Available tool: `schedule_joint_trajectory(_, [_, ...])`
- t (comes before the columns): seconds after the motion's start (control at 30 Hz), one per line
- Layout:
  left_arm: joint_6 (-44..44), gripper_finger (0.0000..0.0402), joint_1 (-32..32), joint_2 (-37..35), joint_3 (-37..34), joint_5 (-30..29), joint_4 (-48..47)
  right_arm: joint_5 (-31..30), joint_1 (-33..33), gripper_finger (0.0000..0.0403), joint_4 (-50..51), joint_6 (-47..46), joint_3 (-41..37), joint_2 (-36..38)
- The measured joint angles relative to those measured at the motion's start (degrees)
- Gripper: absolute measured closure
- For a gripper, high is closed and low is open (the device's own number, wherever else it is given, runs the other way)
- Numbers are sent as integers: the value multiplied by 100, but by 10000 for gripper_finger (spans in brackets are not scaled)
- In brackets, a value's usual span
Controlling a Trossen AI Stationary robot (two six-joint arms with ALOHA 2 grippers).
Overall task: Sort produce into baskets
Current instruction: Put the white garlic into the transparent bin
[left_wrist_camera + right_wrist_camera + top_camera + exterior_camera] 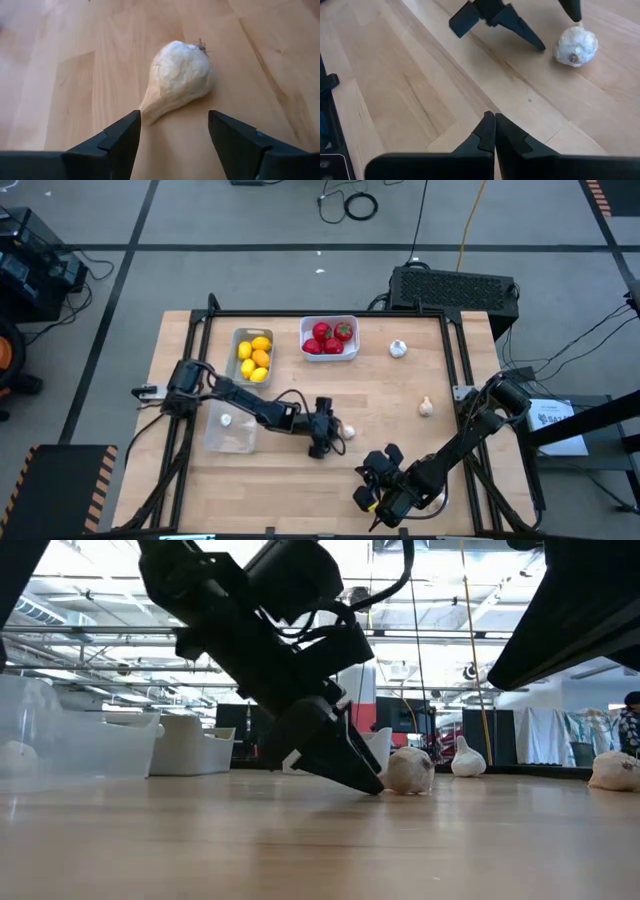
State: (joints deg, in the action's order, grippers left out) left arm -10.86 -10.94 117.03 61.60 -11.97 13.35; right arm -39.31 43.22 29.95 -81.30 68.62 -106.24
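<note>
A whitish garlic bulb (181, 74) lies on its side on the wooden table (400, 430), near the middle; it also shows in the high view (347, 432). My left gripper (172, 127) is open and low over the table. Its fingertips stand on either side of the bulb's stem end and just short of it, without touching. My right gripper (493, 119) is shut and empty, nearer the table's front edge (378, 468). The grey tray (237, 336) holds yellow and orange fruits. The white tray (329, 320) holds red fruits. The clear tray (232, 442) holds one garlic bulb (227, 420).
Three more garlic bulbs lie on the table, one at the far right (398, 349), one at mid right (426, 406) and one partly under my right arm. A black box with a grille (455, 285) stands beyond the far edge. Bare wood lies between the two grippers.
</note>
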Motion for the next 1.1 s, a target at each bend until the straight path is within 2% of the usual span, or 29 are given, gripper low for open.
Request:
schedule_joint_trajectory(0.23, [-208, 162, 420, 0, 0, 1045, 55, 0, 0, 403, 0, 72, 0, -2])
schedule_joint_trajectory(0.47, [-262, 162, 434, 2, 0, 1401, 41, 0, 0, 403, -177, 196, 0, -4])
schedule_joint_trajectory(0.67, [-363, 162, 119, -176, 0, 1372, -187, 1, 1, 403, -255, 306, 0, -4])
schedule_joint_trajectory(0.83, [-610, 162, -13, -568, 5, 493, -80, 4, 2, 403, -321, 305, 0, -7])
schedule_joint_trajectory(0.93, [-855, 162, 49, -534, 1, 491, -120, 3, 2, 403, -351, 324, -2, -9])
schedule_joint_trajectory(1.1, [-956, 162, 300, -344, 2, 862, -77, 4, 2, 403, -392, 378, -2, -9])
